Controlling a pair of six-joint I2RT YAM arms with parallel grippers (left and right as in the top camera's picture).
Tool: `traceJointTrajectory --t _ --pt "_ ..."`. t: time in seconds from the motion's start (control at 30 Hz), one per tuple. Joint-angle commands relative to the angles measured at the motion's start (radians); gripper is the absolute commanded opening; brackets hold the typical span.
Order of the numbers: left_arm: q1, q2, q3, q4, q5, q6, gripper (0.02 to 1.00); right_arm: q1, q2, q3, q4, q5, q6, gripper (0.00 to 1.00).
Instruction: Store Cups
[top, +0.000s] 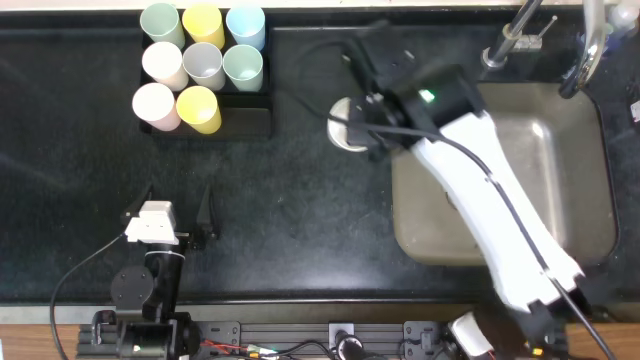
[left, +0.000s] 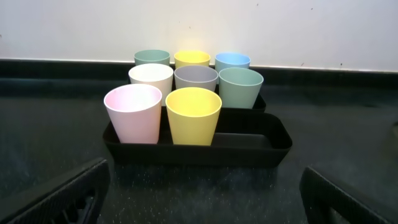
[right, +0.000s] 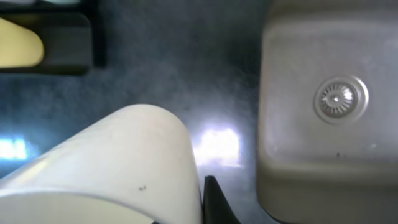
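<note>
Right end effector (top: 370, 120) gripping white cup (right: 124, 162), drain (right: 340, 98)

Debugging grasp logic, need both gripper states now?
Left gripper: open, empty.
Right gripper: shut on the white cup.

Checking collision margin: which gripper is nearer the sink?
Right. The right gripper, with a white cup, is by the sink's rim; the left gripper is far off, facing the tray.
</note>
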Motion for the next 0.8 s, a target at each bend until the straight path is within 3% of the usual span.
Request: traceJointTrajectory --t 0.03,0.17,0.4,0.8 --pt "0.003 -0.01 -0.008 0.003 -0.005 -0.001 1.0 0.048 0.145 0.146 -0.042 0.028 0.039 0.042" --pt "0.003 -0.01 -0.008 0.003 -0.005 -0.001 1.0 0.097 0.244 0.228 -0.057 0.027 0.015 0.042" --pt "0.003 -0.01 -0.008 0.003 -0.005 -0.001 1.0 0.173 0.347 0.33 -0.016 0.005 -0.141 0.045" --pt "0.003 -0.01 -0.008 0.003 -0.005 -0.001 1.0 0.186 0.451 0.417 0.071 -0.047 -0.18 0.042"
